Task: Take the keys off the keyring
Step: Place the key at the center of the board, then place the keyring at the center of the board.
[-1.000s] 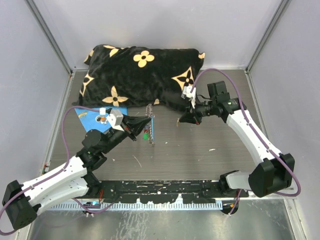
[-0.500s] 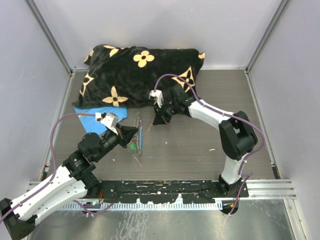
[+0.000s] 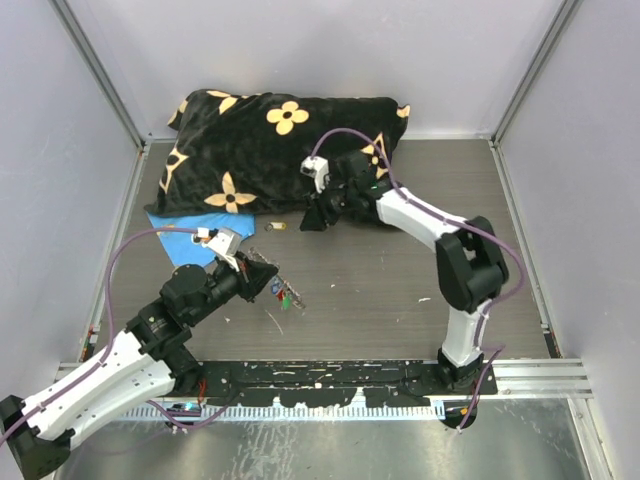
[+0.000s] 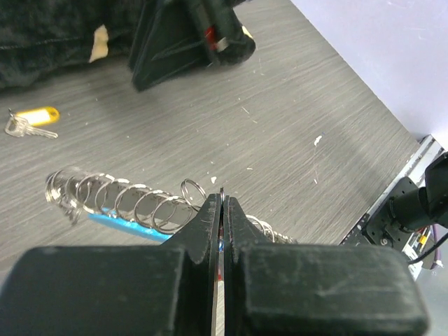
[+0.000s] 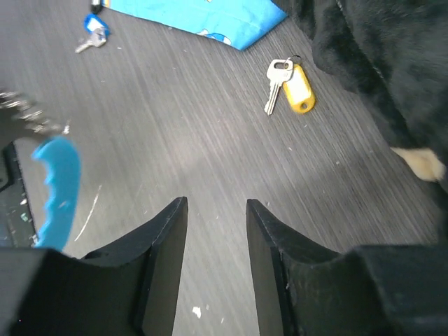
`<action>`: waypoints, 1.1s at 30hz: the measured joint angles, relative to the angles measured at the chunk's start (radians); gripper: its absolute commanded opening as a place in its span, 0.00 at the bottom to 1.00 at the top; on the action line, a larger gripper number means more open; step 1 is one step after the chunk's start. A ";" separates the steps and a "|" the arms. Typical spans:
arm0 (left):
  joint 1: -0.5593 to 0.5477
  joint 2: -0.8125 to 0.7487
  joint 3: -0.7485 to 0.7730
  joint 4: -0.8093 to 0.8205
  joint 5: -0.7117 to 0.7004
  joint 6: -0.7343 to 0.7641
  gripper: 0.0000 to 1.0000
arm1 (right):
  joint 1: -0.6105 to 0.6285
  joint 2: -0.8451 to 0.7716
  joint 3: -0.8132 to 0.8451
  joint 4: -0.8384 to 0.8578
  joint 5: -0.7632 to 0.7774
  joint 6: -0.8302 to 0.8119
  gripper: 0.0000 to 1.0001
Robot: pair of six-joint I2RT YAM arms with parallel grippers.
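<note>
**Gripping the keyring, right jaws apart**

Left arm reaches low from its base toward the middle of the table (image 3: 400, 290). The left gripper (image 4: 221, 203) is pinched tight on one coil of the keyring (image 4: 126, 201), which is held well above the tabletop, with the keys (image 3: 286, 298) bunched just past the fingertips. A yellow-tagged key (image 5: 292, 89) lies loose beside the pillow (image 3: 270, 140). Right arm is bent sharply leftward. The right gripper (image 5: 215, 210) tilts down near the pillow's edge, jaws parted, holding nothing.

The keyring (image 4: 133, 204): grey coil of wire loops, light-blue strip alongside, one end pinched in my left gripper (image 4: 221, 203), near-left. Tiny coloured keys (image 3: 288, 298) on it. Yellow-tagged key (image 3: 278, 226) lies loose, farther back.
</note>
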 measured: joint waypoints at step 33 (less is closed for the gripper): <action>0.001 0.804 0.416 -0.026 0.269 -0.354 0.00 | -0.574 -0.720 -0.497 0.116 -0.561 -0.116 0.63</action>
